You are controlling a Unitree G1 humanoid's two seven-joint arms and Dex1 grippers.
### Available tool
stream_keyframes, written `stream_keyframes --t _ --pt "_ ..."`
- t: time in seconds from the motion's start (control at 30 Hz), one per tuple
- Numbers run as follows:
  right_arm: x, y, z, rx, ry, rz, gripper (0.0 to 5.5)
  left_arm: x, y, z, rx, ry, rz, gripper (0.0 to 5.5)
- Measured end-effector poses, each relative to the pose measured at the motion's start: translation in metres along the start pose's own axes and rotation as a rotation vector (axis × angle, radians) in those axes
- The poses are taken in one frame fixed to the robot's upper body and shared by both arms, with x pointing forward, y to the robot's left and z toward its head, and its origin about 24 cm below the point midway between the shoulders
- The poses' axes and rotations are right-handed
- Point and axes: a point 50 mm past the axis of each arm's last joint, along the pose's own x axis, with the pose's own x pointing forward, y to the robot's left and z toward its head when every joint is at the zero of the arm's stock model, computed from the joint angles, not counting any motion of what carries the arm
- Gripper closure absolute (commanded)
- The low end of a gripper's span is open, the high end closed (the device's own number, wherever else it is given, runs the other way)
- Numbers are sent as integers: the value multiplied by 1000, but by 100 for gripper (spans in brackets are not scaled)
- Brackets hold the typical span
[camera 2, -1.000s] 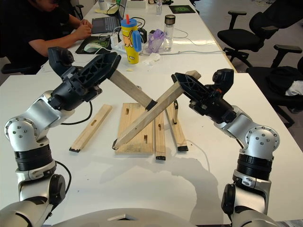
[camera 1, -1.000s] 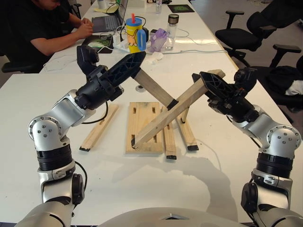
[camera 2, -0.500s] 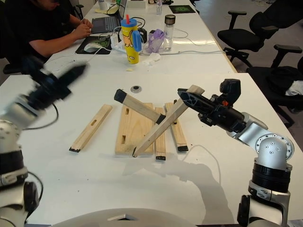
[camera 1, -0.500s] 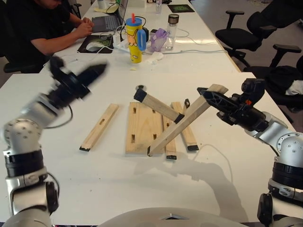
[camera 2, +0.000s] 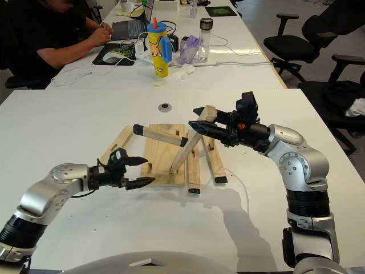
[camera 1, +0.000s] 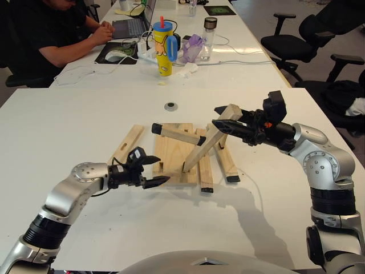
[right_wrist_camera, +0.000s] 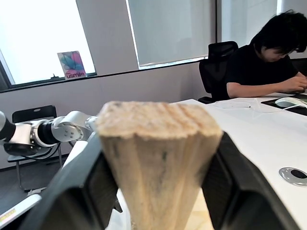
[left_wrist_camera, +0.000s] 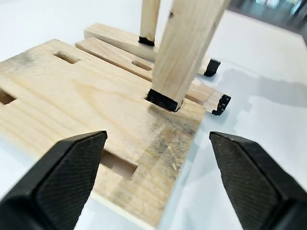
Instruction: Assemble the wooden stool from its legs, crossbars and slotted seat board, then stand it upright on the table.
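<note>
leg (camera 1: pixel 202 147) slants, foot on seat board (camera 1: pixel 169 149) by a slot | right gripper (camera 1: pixel 223 118) squeezes its top | left gripper (camera 1: pixel 160 170) spread wide at the board's near corner | tip: pin the board, straighten the leg, push slowly into the slot

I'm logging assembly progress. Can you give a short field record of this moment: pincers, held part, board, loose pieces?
left pincer: open, empty, low at the seat board's near left corner
right pincer: shut on a leg's top end
held leg: tilted, black-capped foot resting on the board
crossbar: slanted over the board, one end fitted into the held leg
seat board: flat on the table
loose pieces: one left of the board, two right of it
stool: not assembled
</note>
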Motion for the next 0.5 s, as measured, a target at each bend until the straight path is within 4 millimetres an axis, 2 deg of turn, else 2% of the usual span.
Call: stream_keyframes --t 0.17,0.5 --pt "-3 -4 -2 -6 5 9 338 19 -10 -6 187 70 4 154" --pt "-2 -11 0 -24 52 49 338 31 -8 -16 258 98 25 154"
